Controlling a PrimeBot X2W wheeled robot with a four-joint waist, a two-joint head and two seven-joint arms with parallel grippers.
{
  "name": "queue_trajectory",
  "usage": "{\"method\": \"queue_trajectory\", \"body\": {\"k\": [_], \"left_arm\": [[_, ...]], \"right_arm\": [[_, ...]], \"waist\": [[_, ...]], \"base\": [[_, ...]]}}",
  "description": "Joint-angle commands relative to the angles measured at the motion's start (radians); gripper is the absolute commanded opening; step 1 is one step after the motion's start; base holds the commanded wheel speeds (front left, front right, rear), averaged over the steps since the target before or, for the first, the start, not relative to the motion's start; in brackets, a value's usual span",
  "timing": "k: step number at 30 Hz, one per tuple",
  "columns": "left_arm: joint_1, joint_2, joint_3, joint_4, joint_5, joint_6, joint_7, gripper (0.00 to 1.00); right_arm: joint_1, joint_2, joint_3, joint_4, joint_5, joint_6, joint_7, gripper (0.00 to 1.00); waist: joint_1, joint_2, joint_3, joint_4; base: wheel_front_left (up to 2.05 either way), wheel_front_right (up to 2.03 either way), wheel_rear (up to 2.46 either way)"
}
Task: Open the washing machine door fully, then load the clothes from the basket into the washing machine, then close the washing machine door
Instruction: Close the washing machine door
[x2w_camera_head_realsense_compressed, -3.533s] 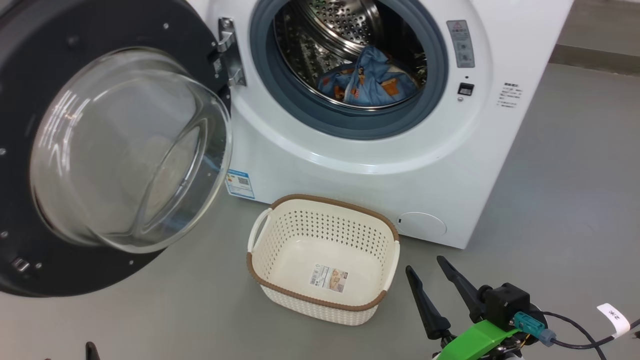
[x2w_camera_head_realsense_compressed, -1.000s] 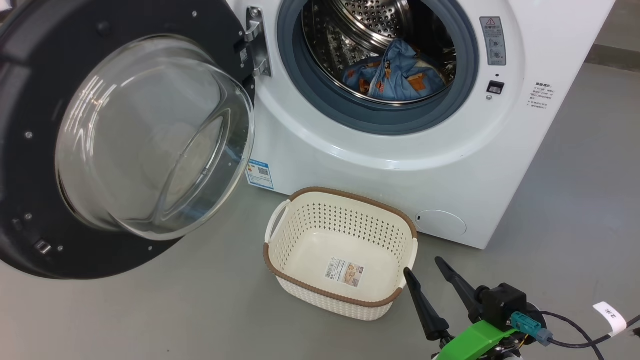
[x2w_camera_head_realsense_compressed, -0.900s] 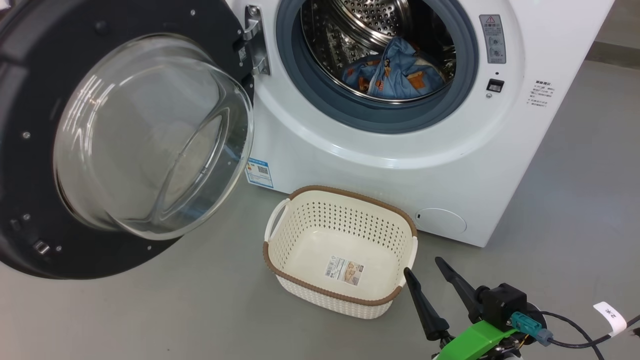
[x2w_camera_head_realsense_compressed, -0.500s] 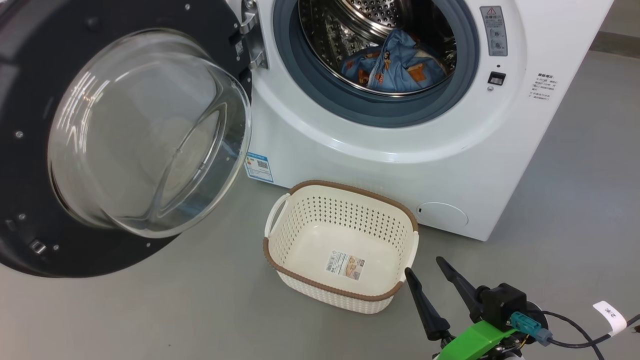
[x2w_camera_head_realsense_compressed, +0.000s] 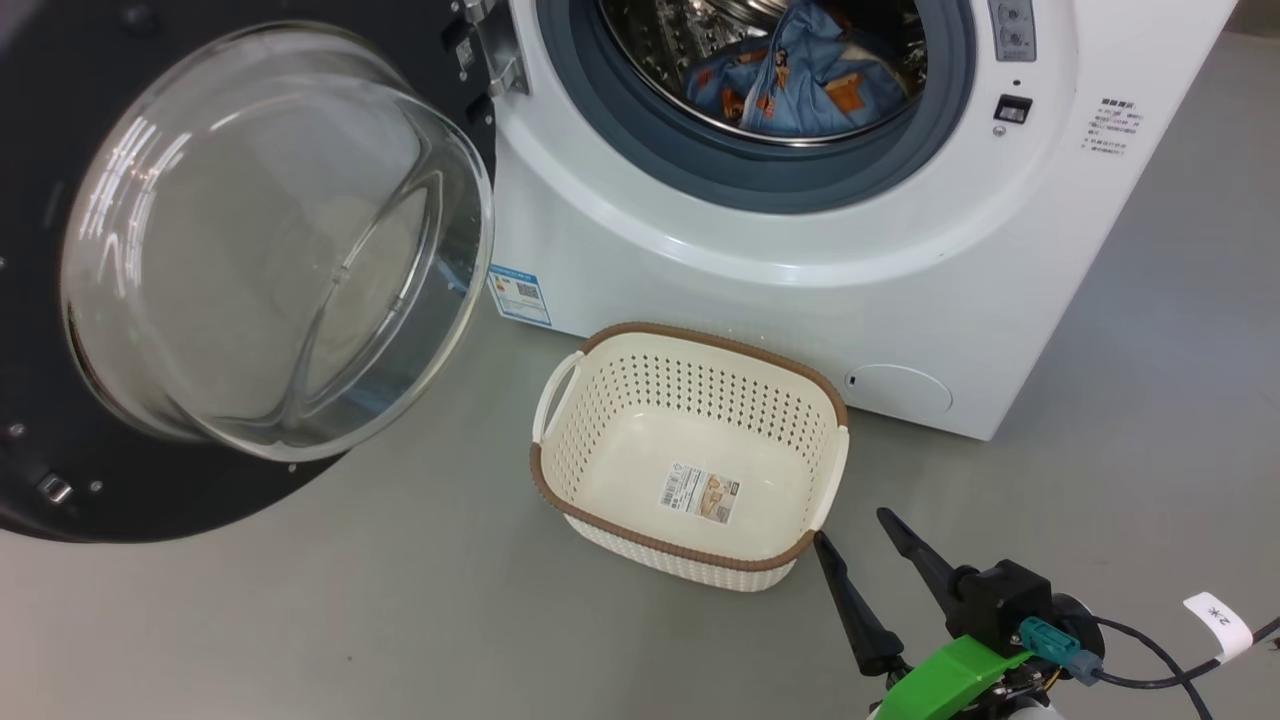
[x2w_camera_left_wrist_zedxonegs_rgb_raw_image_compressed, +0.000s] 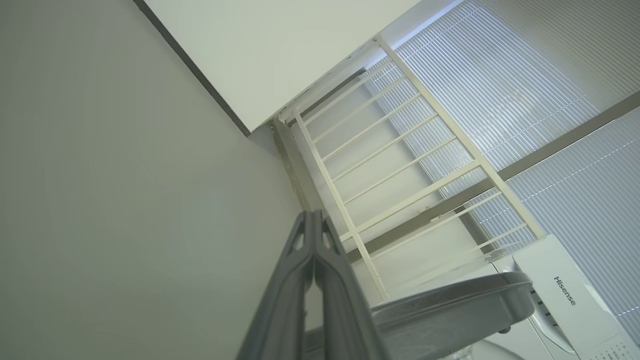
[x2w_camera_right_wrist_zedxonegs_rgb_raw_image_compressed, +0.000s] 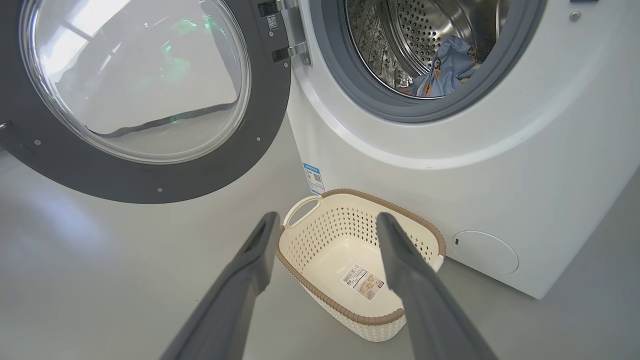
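The right hand (x2w_camera_head_realsense_compressed: 850, 525) hovers low over the floor (x2w_camera_head_realsense_compressed: 300, 620) at the near right, its two dark fingers spread wide and holding nothing, pointing toward the far side with the left tip just beside the near right corner of the basket (x2w_camera_head_realsense_compressed: 700, 395). The left hand (x2w_camera_left_wrist_zedxonegs_rgb_raw_image_compressed: 313, 215) has its fingers pressed flat together, also empty, and aims away at a pale wall and a white rail frame, with a grey curved edge that is probably the door's rim below it. The basket stands on the floor just in front of the washing machine (x2w_camera_head_realsense_compressed: 760, 290), with nothing in it but its paper label (x2w_camera_head_realsense_compressed: 700, 495). The clothes (x2w_camera_head_realsense_compressed: 800, 70) lie inside the steel drum (x2w_camera_right_wrist_zedxonegs_rgb_raw_image_compressed: 425, 30), clear of the grey gasket (x2w_camera_head_realsense_compressed: 760, 170). So loading looks done and the closing step is in hand. The washing machine door (x2w_camera_head_realsense_compressed: 270, 240) stands swung wide to the left, glass bowl facing near. The next move likely calls for a hand to get behind the door's free left edge and push it round to the right until it latches, without clipping the basket.
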Motion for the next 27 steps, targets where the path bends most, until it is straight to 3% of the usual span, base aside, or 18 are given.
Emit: {"method": "queue_trajectory", "body": {"k": [1,17,27], "left_arm": [[-0.039,0.069,0.023,-0.021,-0.009,-0.004,0.009,0.00],[-0.142,0.043,0.019,0.138,-0.104,-0.004,0.097,0.00],[-0.153,0.015,-0.004,0.165,-0.133,-0.004,0.164,0.00]], "right_arm": [[-0.033,0.008,0.018,-0.026,-0.011,0.006,-0.002,1.00],[-0.045,-0.001,-0.002,-0.082,-0.054,0.006,0.046,1.00],[-0.040,0.001,-0.001,-0.086,-0.056,0.006,0.055,1.00]], "waist": [[0.0000,0.0000,0.011,-0.003],[0.0000,0.0000,0.101,-0.020],[0.0000,0.0000,0.094,-0.005]], "base": [[0.00,0.00,0.00],[0.00,0.00,0.00],[0.00,0.00,0.00]]}}
